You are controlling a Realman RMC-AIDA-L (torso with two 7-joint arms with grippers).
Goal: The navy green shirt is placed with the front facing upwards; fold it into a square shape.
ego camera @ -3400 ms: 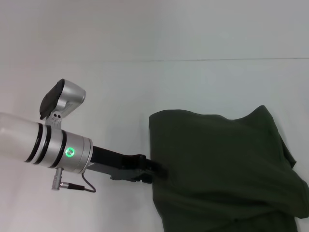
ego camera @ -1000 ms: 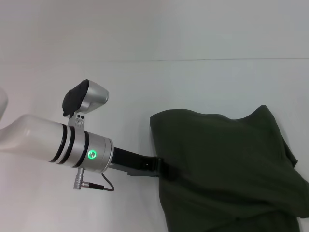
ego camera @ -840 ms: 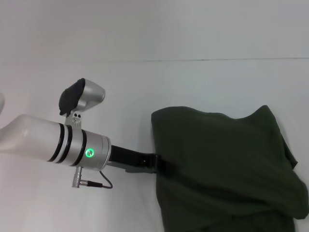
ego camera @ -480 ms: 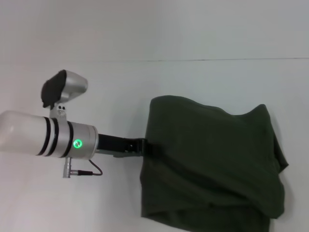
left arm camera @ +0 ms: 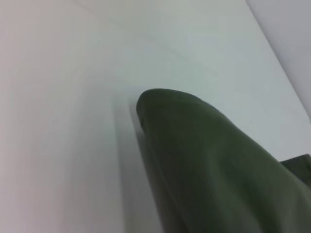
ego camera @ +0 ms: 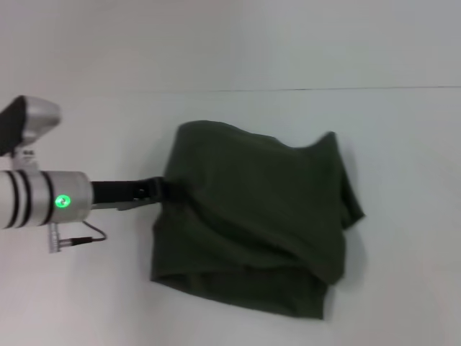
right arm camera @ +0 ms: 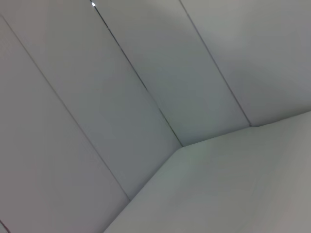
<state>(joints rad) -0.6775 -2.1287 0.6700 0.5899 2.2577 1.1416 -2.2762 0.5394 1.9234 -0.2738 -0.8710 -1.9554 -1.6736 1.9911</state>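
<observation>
The left hand point(ego camera: 160, 190), a slim black gripper on a silver arm with a green lamp, is seen at the left edge of the large dark olive-green cotton shirt point(ego camera: 252, 216), about halfway along that edge; it appears to be clamped on a pinch of the cloth there, though the fingers themselves are buried in fabric and this is judged rather than plainly seen. The right hand is not shown in any view; only pale wall panels are caught by its wrist camera. The shirt is judged to be light, soft and limp, with no stiffness of its own, so that it would sag and drag wherever it is not supported, and a single layer could slip out of a shallow pinch. A hold is best taken at a folded edge or corner, through all layers, rather than on the loose middle. The shirt is lying on the plain white bench point(ego camera: 79, 303), already doubled over into a rough, lumpy, roughly four-sided bundle, with plain green outward, no lettering visible, a peaked corner at the far right and uneven layers along the near hem.
</observation>
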